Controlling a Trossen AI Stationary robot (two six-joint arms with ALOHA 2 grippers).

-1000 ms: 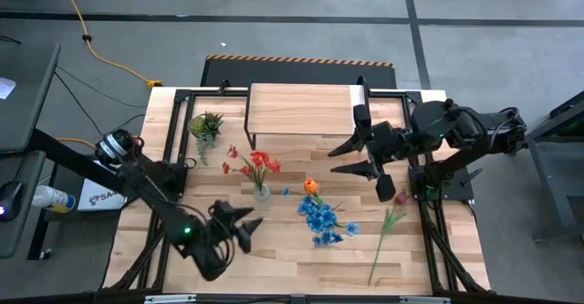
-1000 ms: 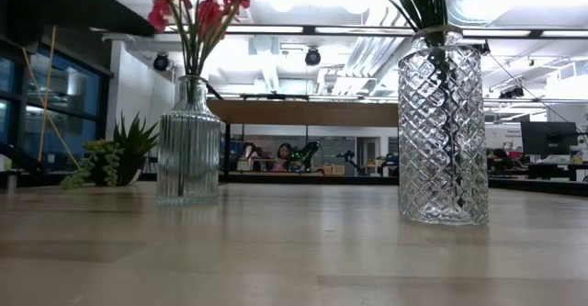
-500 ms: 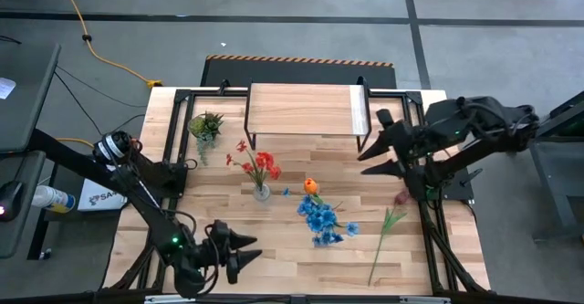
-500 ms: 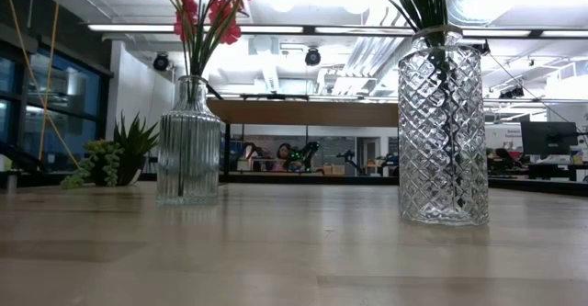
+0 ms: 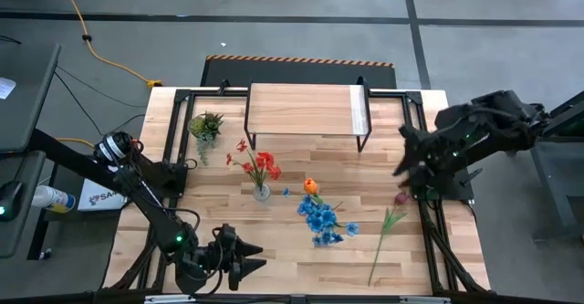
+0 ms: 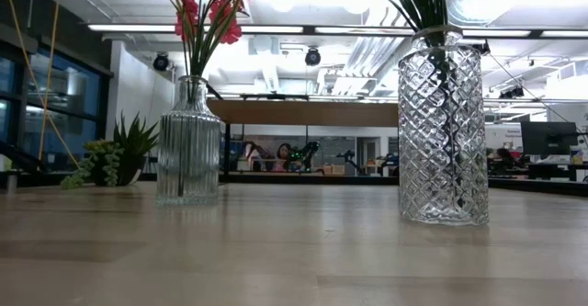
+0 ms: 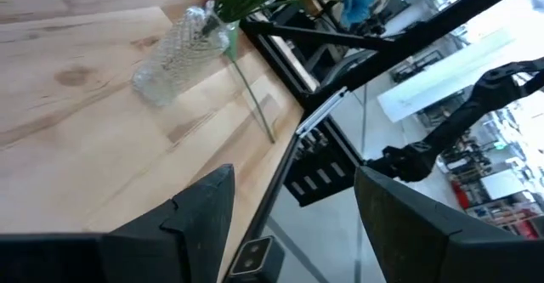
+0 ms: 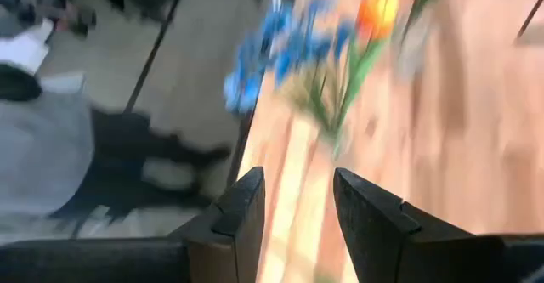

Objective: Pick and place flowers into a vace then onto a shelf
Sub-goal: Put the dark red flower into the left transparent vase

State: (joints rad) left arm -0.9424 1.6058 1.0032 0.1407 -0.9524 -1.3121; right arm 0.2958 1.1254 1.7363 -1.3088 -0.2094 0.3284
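1. High view: I've got both arms pulled to the edges, so nothing is being handled. Left end effector (image 5: 246,261) sits at the near-left edge of the surface (image 5: 292,254), fingers apart, nothing between them.
2. Right end effector (image 5: 408,153) is tucked at the right edge beside the frame. Right wrist view shows its fingers (image 8: 242,206) apart with only surface in the gap, so it's empty too.
3. Red flowers (image 5: 259,165) stand in the ribbed vase (image 6: 188,141) mid-surface; stems inside the glass keep them upright.
4. Blue flowers (image 5: 319,217) and orange tulip (image 5: 311,186) go in the diamond-cut vase (image 6: 442,127), just right of the red one; I can't trace each stem in.
5. Pink bud (image 5: 400,197) lies flat near the right edge, stem angled toward the near side. Not in a vase yet, and nearest the right arm, so my guess is it's next.
6. Shelf (image 5: 306,110) at the far side, top bare; both vases are on the surface well in front of it. Shelf step not done.
7. Small potted plant (image 5: 205,125) sits left of the shelf, not part of the job.
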